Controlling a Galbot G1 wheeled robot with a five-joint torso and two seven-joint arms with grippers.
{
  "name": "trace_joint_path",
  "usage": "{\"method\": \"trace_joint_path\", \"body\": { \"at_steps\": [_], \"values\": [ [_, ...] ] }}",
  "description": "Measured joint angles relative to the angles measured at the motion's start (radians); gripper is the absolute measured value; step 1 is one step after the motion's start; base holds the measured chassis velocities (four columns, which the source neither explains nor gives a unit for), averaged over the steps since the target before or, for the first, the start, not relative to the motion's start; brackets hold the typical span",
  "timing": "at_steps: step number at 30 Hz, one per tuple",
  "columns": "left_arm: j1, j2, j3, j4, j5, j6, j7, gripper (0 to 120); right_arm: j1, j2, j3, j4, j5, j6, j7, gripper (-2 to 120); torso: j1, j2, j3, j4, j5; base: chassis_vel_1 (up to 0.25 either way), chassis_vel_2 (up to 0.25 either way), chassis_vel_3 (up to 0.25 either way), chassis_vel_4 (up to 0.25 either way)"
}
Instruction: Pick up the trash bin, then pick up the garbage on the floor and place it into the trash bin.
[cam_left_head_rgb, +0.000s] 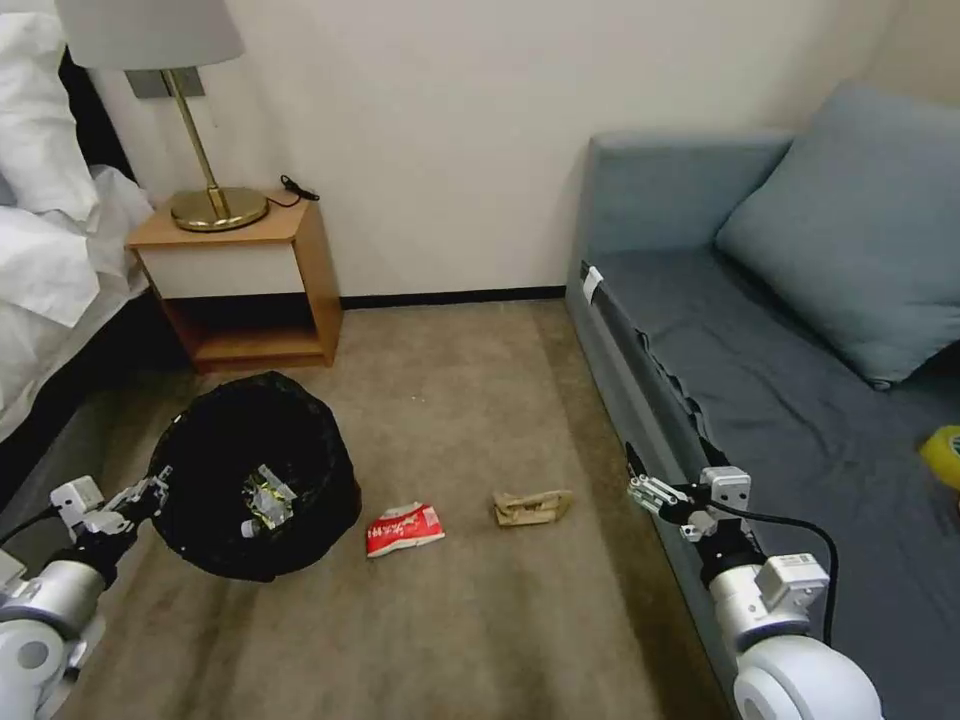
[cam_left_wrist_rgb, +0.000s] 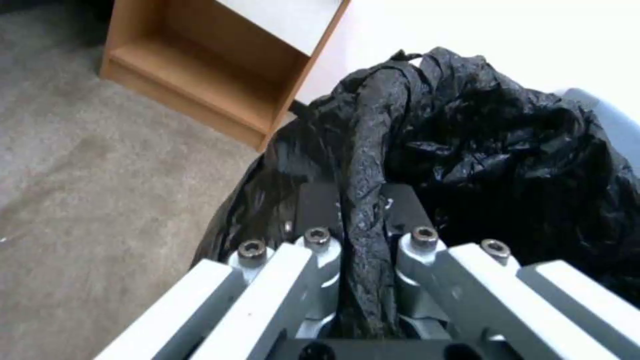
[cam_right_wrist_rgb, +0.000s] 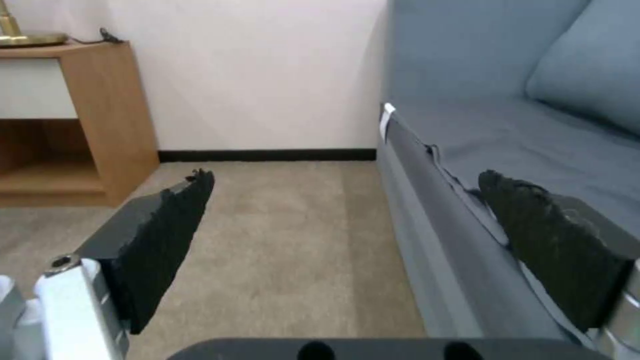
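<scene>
trash bin (cam_left_head_rgb: 255, 475): crinkly black plastic liner, faintly glossy
left end effector (cam_left_wrist_rgb: 363, 210): bare grey metal links, matt black pads
right end effector (cam_right_wrist_rgb: 347, 235): rough, worn black pads
floor (cam_left_head_rgb: 480, 620): short beige carpet, matt
nightstand (cam_left_head_rgb: 250, 285): smooth wood
lamp (cam_left_head_rgb: 205, 180): shiny brass
sofa (cam_left_head_rgb: 800, 400): blue-grey cloth
brown garbage (cam_left_head_rgb: 532, 507): crumpled paper
red garbage (cam_left_head_rgb: 403, 528): glossy packet

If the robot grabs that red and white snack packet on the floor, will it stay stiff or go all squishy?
Probably squishy: the snack packet already lies crumpled and flat on the carpet, so it looks thin and likely empty. It should be light, and may crinkle or slide between the fingers. Being flat, it is unlikely to roll.
</scene>
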Motion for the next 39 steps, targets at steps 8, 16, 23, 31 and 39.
{"method": "trace_joint_path", "body": {
  "at_steps": [8, 16, 23, 31, 39],
  "values": [
    [0.0, 0.0, -0.011, 0.006, -0.002, 0.0, 0.001, 4, 0.017, -0.016, -0.008, -0.005, 0.012, -0.009, 0.003, 100, 0.0, 0.0, 0.0, -0.0003, -0.0002, -0.144, 0.139, 0.149, -0.146],
    [0.003, -0.002, -0.022, 0.014, -0.003, 0.0, 0.006, 4, 0.052, -0.052, -0.029, -0.023, 0.037, -0.014, 0.011, 100, 0.0, 0.0, 0.0, -0.0001, -0.0001, -0.082, 0.091, 0.086, -0.086],
    [0.002, -0.001, -0.026, 0.024, -0.003, 0.0, 0.012, 4, 0.075, -0.08, -0.053, -0.043, 0.063, -0.02, 0.023, 100, 0.0, 0.0, 0.0, -0.0009, -0.0001, -0.074, 0.054, 0.055, -0.054],
    [-0.006, 0.018, -0.003, 0.05, 0.021, -0.015, 0.044, 4, 0.327, -0.286, -0.226, -0.213, 0.177, -0.017, 0.052, 100, 0.0, 0.0, 0.0, -0.0001, 0.0, -0.016, 0.011, 0.008, -0.017],
    [-0.014, 0.01, 0.046, 0.05, 0.066, -0.03, 0.069, 4, 0.703, -0.44, -0.553, -0.416, 0.258, -0.01, -0.013, 100, 0.0, 0.0, 0.0, -0.0003, -0.0003, 0.0, 0.0, 0.0, 0.0]
  ]
}}
